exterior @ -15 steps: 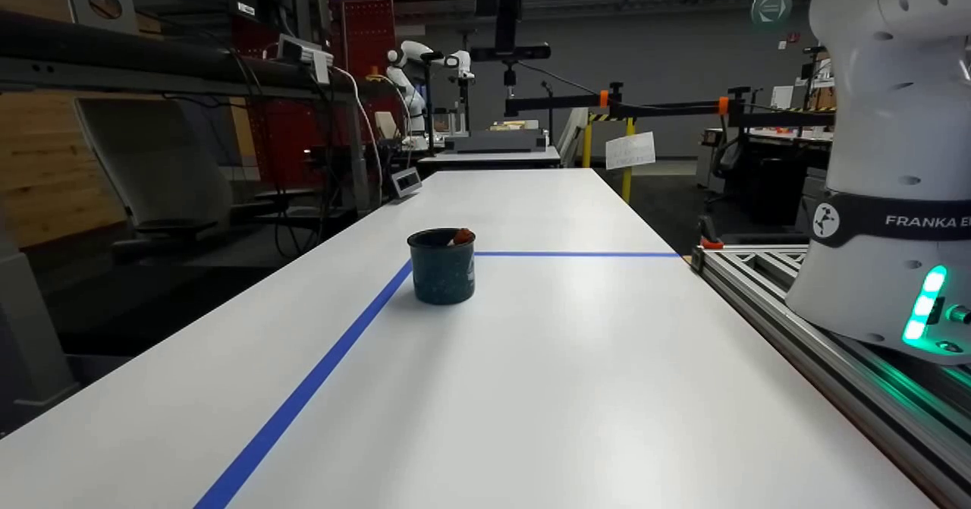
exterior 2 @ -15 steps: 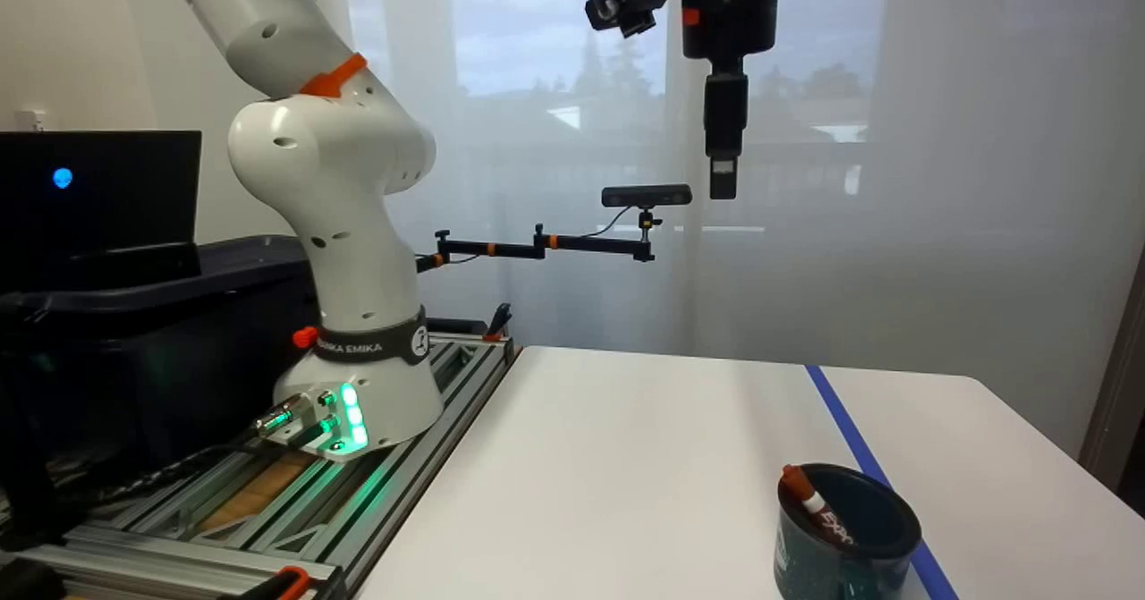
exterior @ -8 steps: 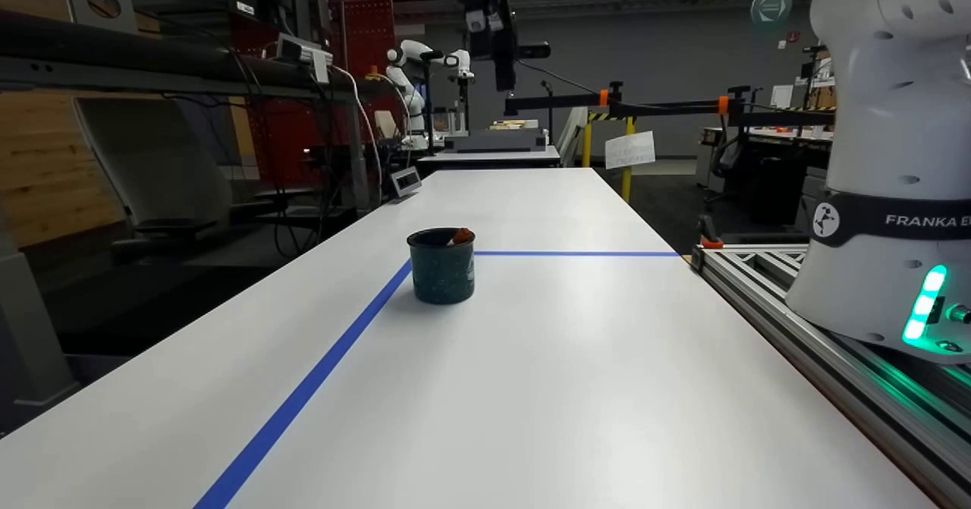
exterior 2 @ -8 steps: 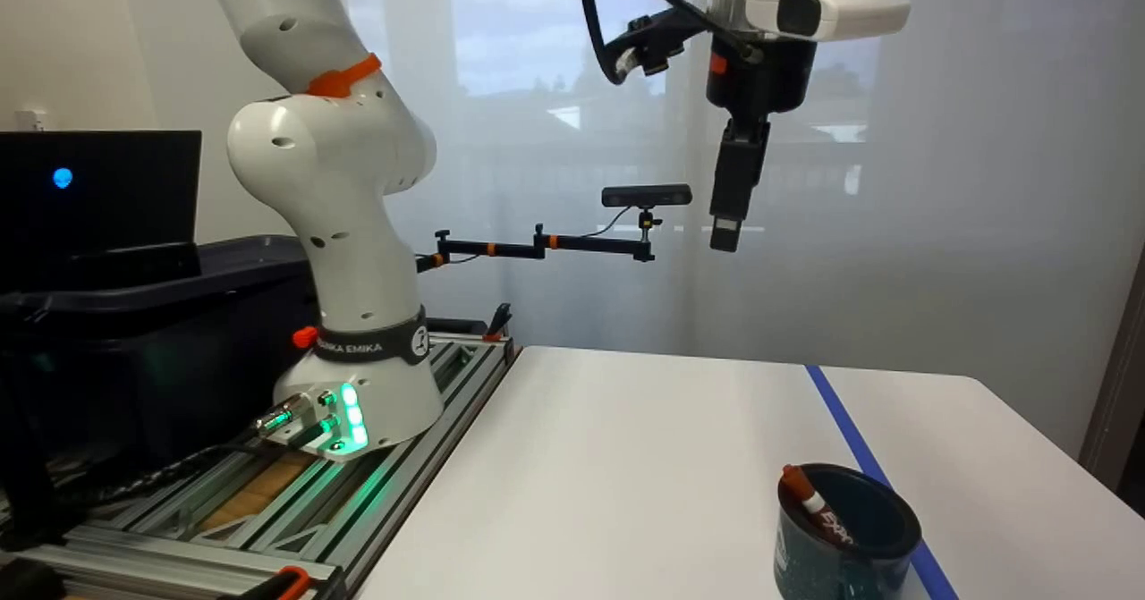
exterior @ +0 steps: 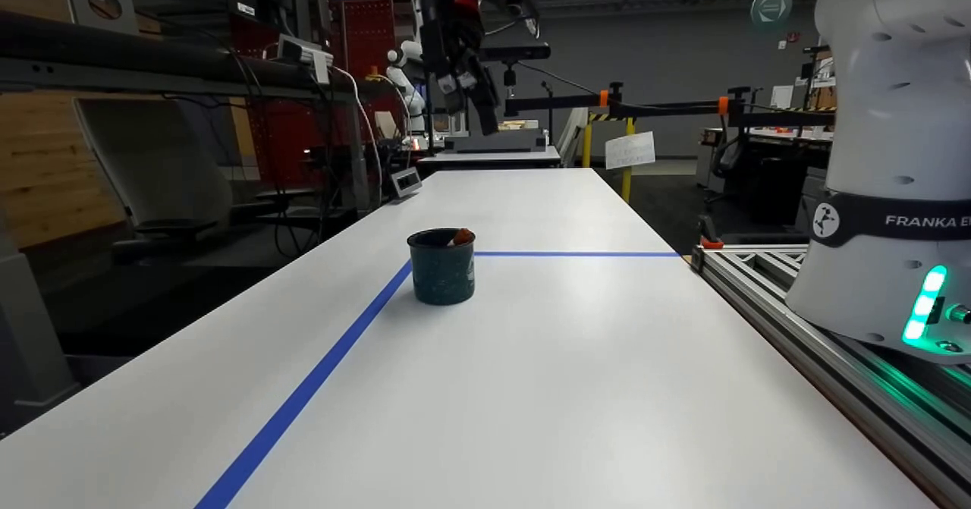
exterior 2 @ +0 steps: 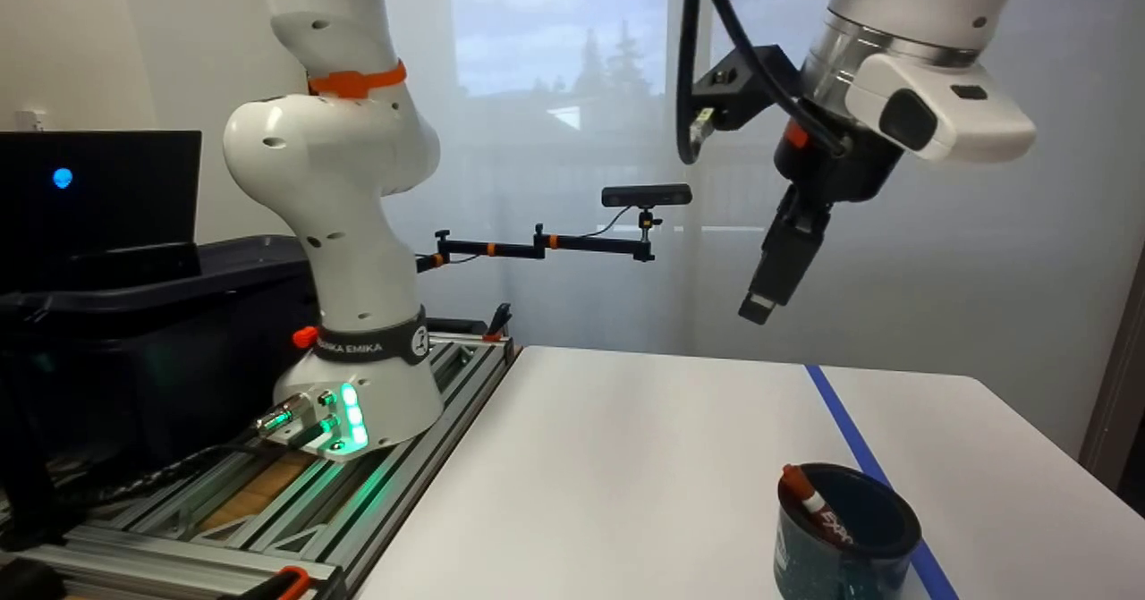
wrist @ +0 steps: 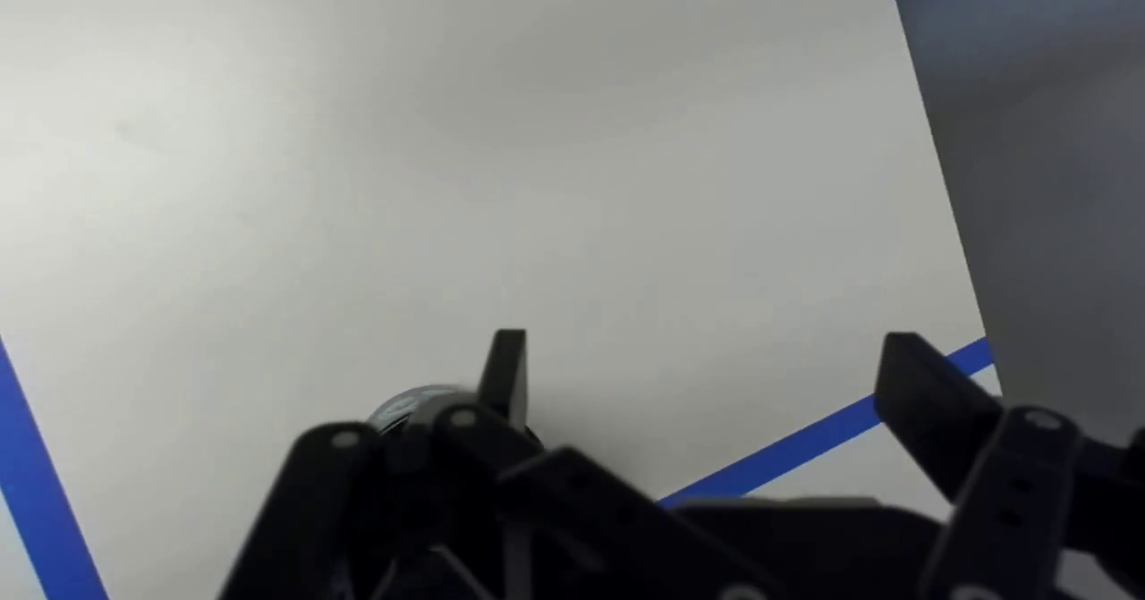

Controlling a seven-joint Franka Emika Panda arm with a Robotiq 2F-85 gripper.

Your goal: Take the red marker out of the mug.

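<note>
The dark teal mug (exterior: 444,274) stands upright on the white table, and also shows in an exterior view (exterior 2: 823,564). The red marker (exterior 2: 816,506) leans inside it, its red end poking just above the rim; that end also shows in an exterior view (exterior: 462,237). My gripper (exterior 2: 759,307) is tilted in the air above the table, well above the mug and apart from it. Its two fingers (wrist: 702,336) are wide apart in the wrist view with nothing between them. There, part of the mug's rim (wrist: 407,405) shows behind the left finger; the marker is hidden.
Blue tape lines (exterior: 326,365) run along and across the white table (exterior 2: 626,475), one close beside the mug. The robot base stands on a metal rail (exterior: 819,372) at the table edge. A camera on a black arm (exterior 2: 646,196) stands beyond the table.
My gripper has come down from high up and tilted, its fingertips dropping toward the table, and the arm has leaned forward. The mug and marker have not moved.
</note>
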